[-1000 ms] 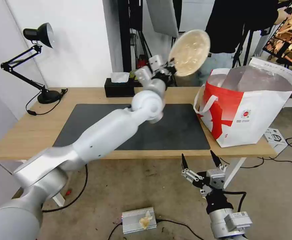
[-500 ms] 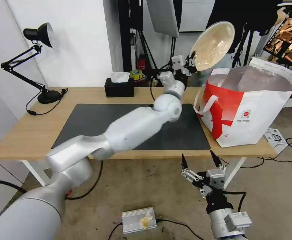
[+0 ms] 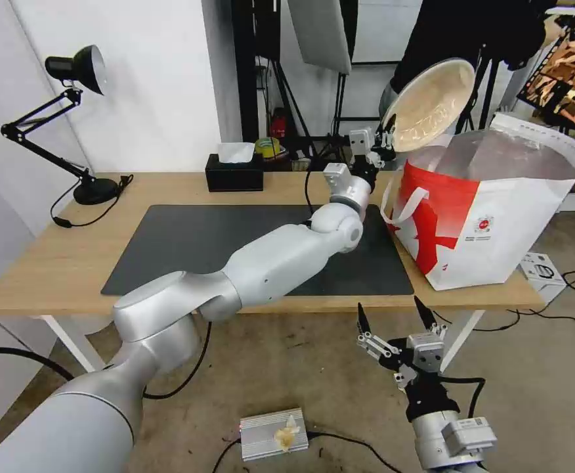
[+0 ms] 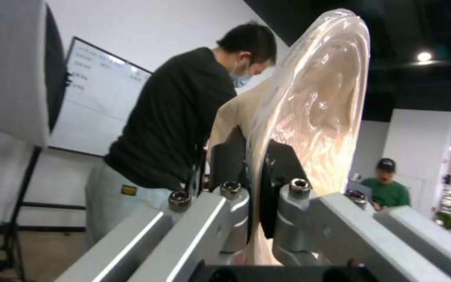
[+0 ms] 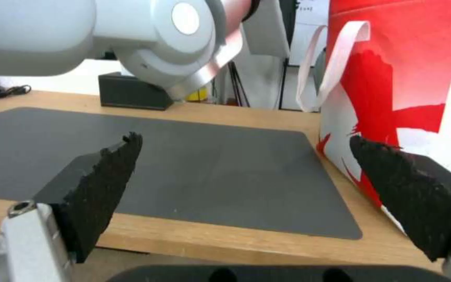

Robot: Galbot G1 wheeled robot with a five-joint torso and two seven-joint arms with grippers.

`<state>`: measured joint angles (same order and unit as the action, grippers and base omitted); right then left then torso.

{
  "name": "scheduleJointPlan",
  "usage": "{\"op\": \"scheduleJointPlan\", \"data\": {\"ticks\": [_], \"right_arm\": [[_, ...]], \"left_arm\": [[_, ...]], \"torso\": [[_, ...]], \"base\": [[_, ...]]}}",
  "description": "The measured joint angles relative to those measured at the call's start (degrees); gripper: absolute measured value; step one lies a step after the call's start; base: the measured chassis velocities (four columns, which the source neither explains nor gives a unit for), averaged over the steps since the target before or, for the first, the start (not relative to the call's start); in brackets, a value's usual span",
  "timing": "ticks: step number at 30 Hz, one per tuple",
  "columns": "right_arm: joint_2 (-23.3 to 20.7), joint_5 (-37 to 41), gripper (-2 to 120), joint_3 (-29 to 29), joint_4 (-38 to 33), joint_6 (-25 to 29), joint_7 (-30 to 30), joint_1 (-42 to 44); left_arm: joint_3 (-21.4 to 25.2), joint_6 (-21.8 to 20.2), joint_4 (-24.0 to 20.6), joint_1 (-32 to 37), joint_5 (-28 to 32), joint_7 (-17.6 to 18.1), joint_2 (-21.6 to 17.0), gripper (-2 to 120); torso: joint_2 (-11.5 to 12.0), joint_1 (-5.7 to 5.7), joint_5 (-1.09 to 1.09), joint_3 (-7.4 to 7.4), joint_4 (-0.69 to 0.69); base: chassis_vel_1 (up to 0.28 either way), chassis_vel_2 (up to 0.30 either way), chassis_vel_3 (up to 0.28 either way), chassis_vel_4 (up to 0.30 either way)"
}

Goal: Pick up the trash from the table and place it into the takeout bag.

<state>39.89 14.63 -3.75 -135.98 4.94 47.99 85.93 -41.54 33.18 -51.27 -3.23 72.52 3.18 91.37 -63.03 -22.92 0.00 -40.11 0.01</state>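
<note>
My left gripper (image 3: 387, 138) is shut on the rim of the beige pulp bowl (image 3: 432, 104), a piece of the trash, and holds it tilted on edge high above the table (image 3: 51, 263), at the near left lip of the takeout bag (image 3: 491, 217). The left wrist view shows both black pads (image 4: 228, 158) clamping the bowl's (image 4: 319, 98) rim. The bag stands open on the table's right end, its foil lining showing. My right gripper (image 3: 396, 315) is held open in front of the table's front edge, higher than the table top, facing the mat (image 5: 184, 164) and the bag (image 5: 408, 78).
A black tissue box (image 3: 235, 174) sits at the back of the table and a black desk lamp (image 3: 77, 69) at the far left. The dark grey mat (image 3: 189, 243) covers the middle. Cables and a small metal box (image 3: 274, 433) lie on the floor.
My left arm has swung the bowl to the right, from above the back of the mat to the bag's near lip. The right arm has stayed put.
</note>
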Motion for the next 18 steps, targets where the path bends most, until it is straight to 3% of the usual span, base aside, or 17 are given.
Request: {"op": "scheduleJointPlan", "data": {"ticks": [15, 18], "right_arm": [[0.00, 0.00, 100, 0.00, 0.00, 0.00, 0.00, 0.00], [0.00, 0.00, 100, 0.00, 0.00, 0.00, 0.00, 0.00]], "left_arm": [[-7.84, -0.49, 4.29, -4.54, 9.69, -9.14, -0.08, 1], [-9.44, -1.51, 5.76, -5.32, 12.01, -12.80, -0.09, 1]], "torso": [[0.00, 0.00, 0.00, 0.00, -0.02], [0.00, 0.00, 0.00, 0.00, -0.01]], "base": [[0.000, 0.000, 0.000, 0.000], [0.000, 0.000, 0.000, 0.000]]}}
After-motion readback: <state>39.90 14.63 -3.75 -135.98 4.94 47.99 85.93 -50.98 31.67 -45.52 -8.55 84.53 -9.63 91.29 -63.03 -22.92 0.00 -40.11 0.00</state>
